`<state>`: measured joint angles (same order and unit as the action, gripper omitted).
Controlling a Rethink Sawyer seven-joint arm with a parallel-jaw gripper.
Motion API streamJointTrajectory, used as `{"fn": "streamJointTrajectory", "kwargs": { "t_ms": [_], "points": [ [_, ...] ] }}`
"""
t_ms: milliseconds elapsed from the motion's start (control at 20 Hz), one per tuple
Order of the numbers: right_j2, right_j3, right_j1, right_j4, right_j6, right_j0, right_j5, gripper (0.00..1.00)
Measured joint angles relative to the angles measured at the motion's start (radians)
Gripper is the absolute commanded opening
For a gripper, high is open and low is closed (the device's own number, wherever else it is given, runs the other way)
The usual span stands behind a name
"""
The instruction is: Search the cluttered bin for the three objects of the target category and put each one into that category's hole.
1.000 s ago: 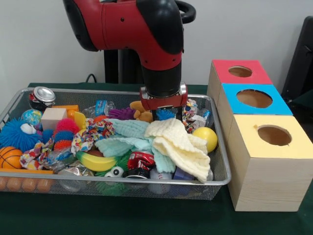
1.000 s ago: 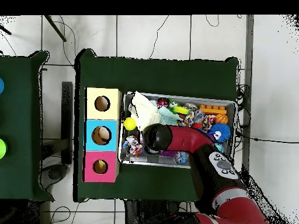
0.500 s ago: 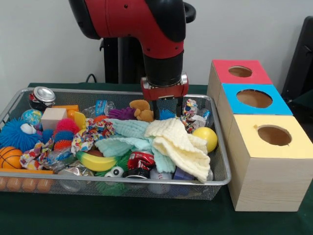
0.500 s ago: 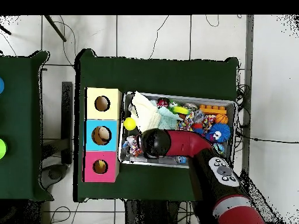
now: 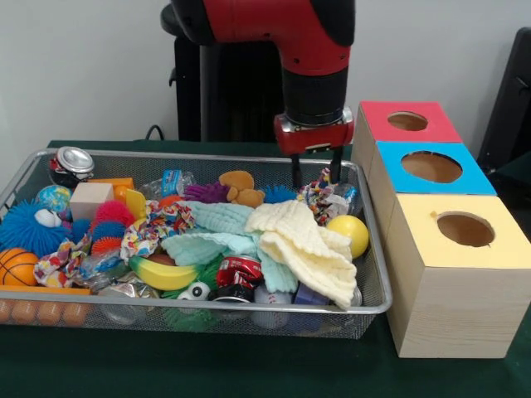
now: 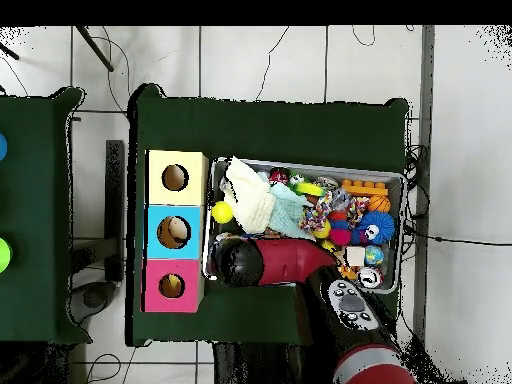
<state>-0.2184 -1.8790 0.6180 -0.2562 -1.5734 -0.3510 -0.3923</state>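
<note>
So I've lifted my pincer [image 5: 315,175] out of the pile and slid right, toward the red box's hole [image 5: 407,121]. Its fingers hang apart and empty over the wire bin's [image 5: 375,286] far-right corner, so that dip grabbed nothing.

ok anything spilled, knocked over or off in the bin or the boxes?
Nothing spilled outside the wire bin. Only oddity: the pale yellow cloth drapes up to the near rim. The three boxes sit aligned, red-topped box farthest.
</note>
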Motion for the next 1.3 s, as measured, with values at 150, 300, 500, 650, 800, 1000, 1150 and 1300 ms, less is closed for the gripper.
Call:
{"fn": "streamJointTrajectory", "kwargs": {
  "t_ms": [150, 300, 500, 650, 800, 1000, 1150, 1300],
  "points": [
    [0.0, -0.015, -0.011, 0.0, 0.0, 0.031, 0.054, 1.0],
    [0.0, -0.019, -0.027, 0.0, 0.0, 0.042, 0.091, 1.0],
    [0.0, -0.018, -0.032, 0.001, 0.0, 0.037, 0.127, 1.0],
    [0.005, -0.018, -0.048, 0.001, 0.0, 0.032, 0.147, 1.0],
    [0.011, -0.014, -0.082, 0.001, 0.0, 0.028, 0.179, 1.0],
    [0.022, -0.005, -0.123, 0.001, 0.0, 0.022, 0.232, 1.0],
    [0.031, -0.002, -0.143, 0.001, 0.0, 0.022, 0.269, 1.0],
    [0.035, -0.002, -0.151, 0.001, 0.0, 0.022, 0.282, 1.0]
  ]
}}
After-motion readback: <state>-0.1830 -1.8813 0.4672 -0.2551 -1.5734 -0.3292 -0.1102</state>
